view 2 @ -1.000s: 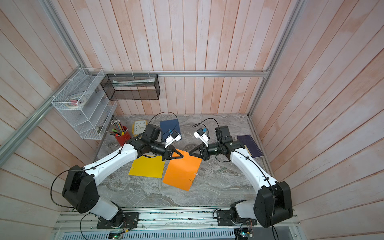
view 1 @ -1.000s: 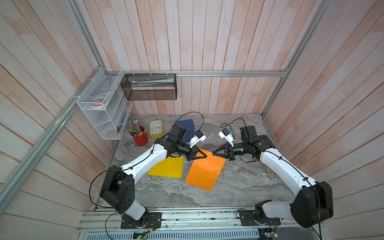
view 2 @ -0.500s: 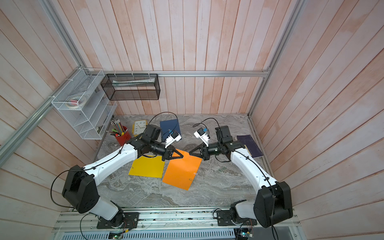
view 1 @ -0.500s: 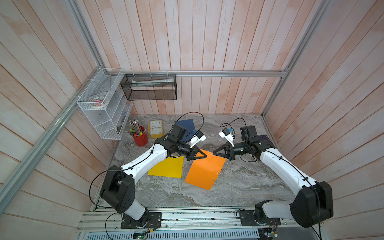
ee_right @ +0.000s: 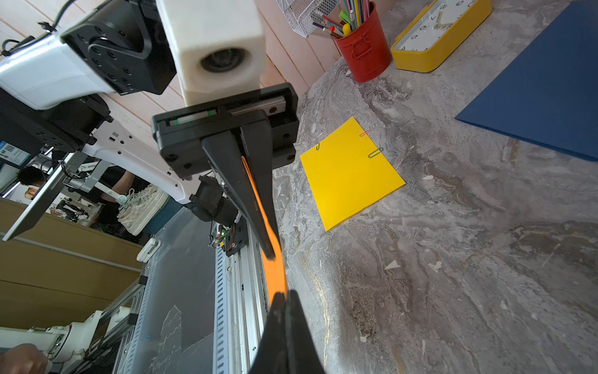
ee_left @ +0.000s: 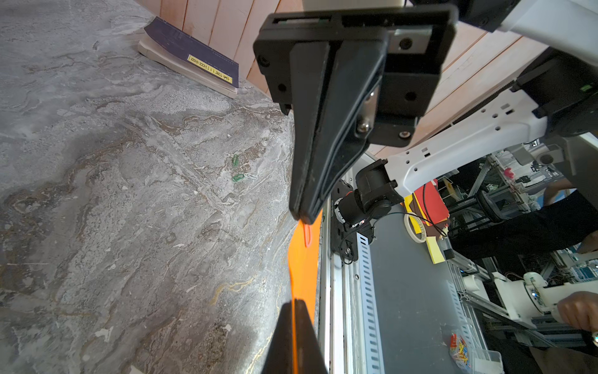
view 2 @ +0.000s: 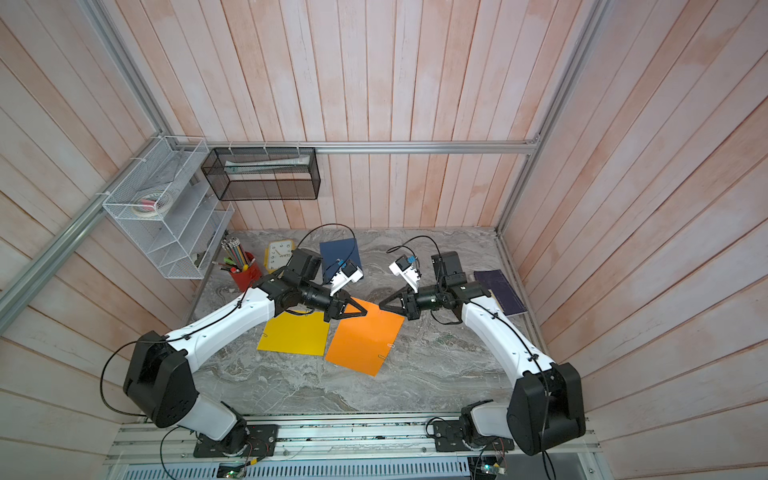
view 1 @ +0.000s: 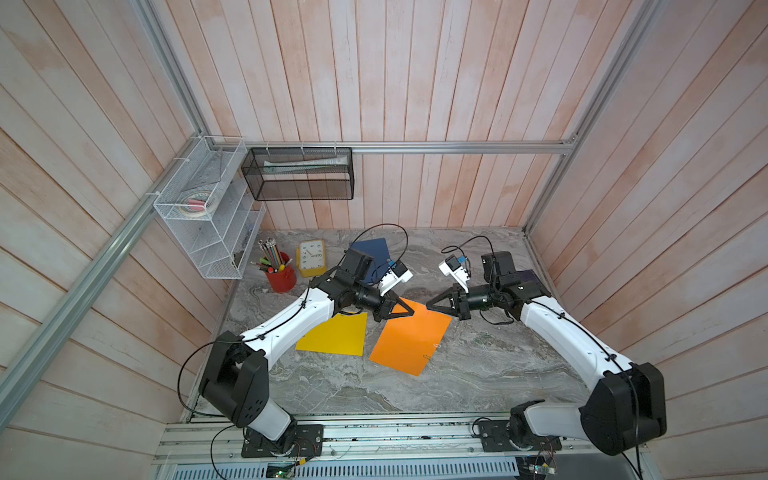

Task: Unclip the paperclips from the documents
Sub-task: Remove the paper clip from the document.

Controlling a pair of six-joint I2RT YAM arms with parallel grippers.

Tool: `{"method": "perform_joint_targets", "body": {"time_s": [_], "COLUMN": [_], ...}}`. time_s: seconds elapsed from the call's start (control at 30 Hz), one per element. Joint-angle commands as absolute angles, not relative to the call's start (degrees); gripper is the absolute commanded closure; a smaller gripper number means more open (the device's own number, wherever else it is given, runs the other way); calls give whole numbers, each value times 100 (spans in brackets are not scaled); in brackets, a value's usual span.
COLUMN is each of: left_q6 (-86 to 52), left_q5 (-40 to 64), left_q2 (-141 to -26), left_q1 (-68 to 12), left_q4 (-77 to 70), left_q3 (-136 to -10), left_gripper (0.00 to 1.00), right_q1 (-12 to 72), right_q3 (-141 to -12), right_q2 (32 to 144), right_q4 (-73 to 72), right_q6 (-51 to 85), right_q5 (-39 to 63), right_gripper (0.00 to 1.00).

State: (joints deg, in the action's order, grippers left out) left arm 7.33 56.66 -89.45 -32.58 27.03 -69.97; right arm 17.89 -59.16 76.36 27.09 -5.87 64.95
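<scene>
The orange document [view 1: 409, 338] hangs in the air over mid-table by its far corner. My left gripper [ee_left: 295, 302] is shut on that raised edge [ee_left: 302, 275]. My right gripper [ee_right: 285, 294] faces it, shut at the same corner, its tips on the end of a red paperclip [ee_left: 307, 235] clipped there. Two more paperclips [view 1: 436, 345] [view 1: 427, 356] sit on the orange sheet's right edge. The yellow document [ee_right: 351, 175] lies flat beside it with a red clip [ee_right: 364, 133] and green clips [ee_right: 375, 153]. The dark blue document [view 1: 374, 249] lies behind my left arm.
Three loose paperclips [ee_left: 238, 177] lie on the marble right of the orange sheet. A dark purple book [view 2: 500, 291] rests at the right wall. A red pencil cup [view 1: 282, 274] and a yellow clock [view 1: 311, 257] stand at the back left, under a wire shelf [view 1: 208, 208].
</scene>
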Motion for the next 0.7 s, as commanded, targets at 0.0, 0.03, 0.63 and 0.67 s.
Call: {"method": "perform_joint_targets", "body": {"time_s": [0.0, 0.03, 0.63, 0.67], "left_q6": [813, 811, 831, 826], "left_q5": [5501, 5502, 5493, 5493], "left_q2": [-8888, -8892, -8943, -8952], "left_q1": [-3212, -3212, -3226, -3230], "left_q4": [3205, 3216, 3234, 3238], "left_q3": [-6869, -6864, -6875, -6880], "left_gripper": [100, 100, 100, 100], "right_q1": [1584, 1578, 1451, 1444], "right_q3": [-5939, -5944, -5896, -5897], "right_q2": [7452, 7453, 7427, 7427], "right_q4": [2455, 2452, 2294, 2298], "right_q6": [-511, -518, -359, -356], "right_q5": [6504, 6503, 6574, 6574], "right_gripper": [99, 99, 98, 98]}}
